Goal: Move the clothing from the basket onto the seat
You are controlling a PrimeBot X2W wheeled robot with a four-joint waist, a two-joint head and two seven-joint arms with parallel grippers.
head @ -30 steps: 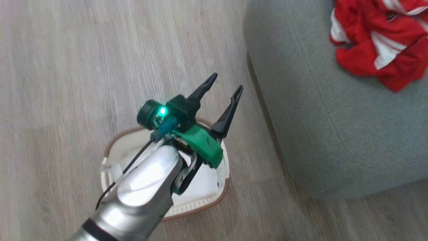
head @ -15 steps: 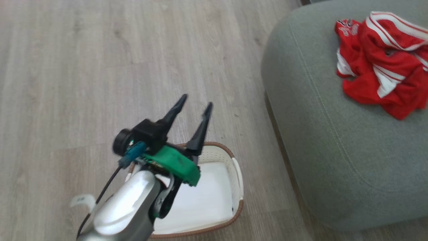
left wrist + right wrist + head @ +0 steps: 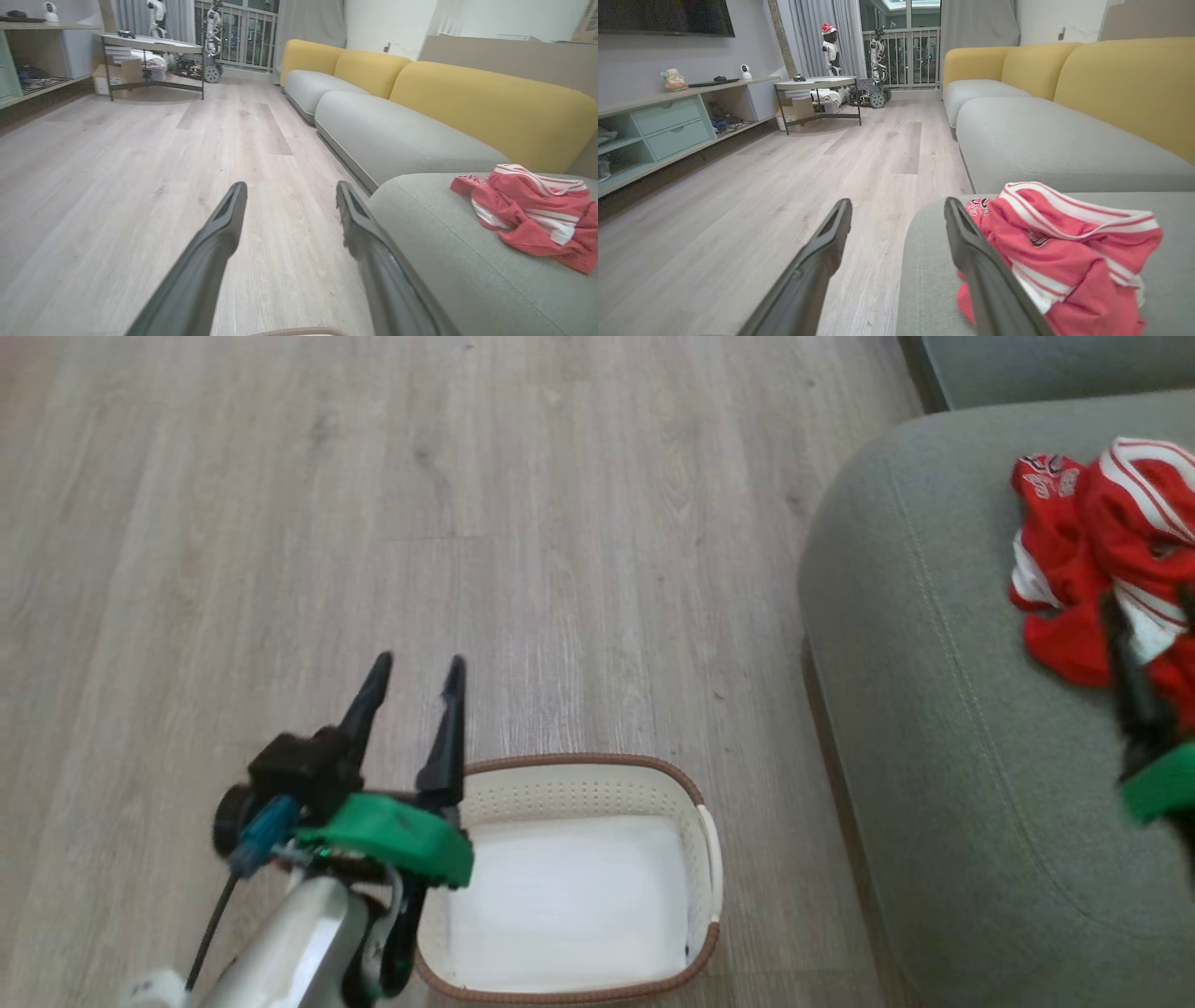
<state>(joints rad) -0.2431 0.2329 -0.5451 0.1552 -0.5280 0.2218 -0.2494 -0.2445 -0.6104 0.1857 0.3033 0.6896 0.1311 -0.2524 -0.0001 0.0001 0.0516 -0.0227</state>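
- We saw the left gripper at the near left of the head view, its two long dark fingers pointing away across the pale wood-look floor.
- Its fingers stood spread apart and released. In the left wrist view, the floor lay between them.
- This gripper hung by the left end of the basket, which stood on the floor just left of the seat. We could not tell whether the gripper touched the rim.
- The basket's brown rim, perforated white walls and white bottom lay open to the head camera.
- The clothing lay in a crumpled red heap with white stripes on top of the seat. It was at the far right, well apart from the basket.
- The right gripper was over the seat, and its fingers were also spread and released. In the head view it showed as a blurred dark shape at the right edge, just in front of the clothing.
- In the right wrist view its right finger crossed in front of the near left edge of the clothing. We could not tell whether it touched the fabric.
- Beyond the seat, more grey cushions with yellow backrests ran along the right side of the room.
- A low table stood at the far end of the room.
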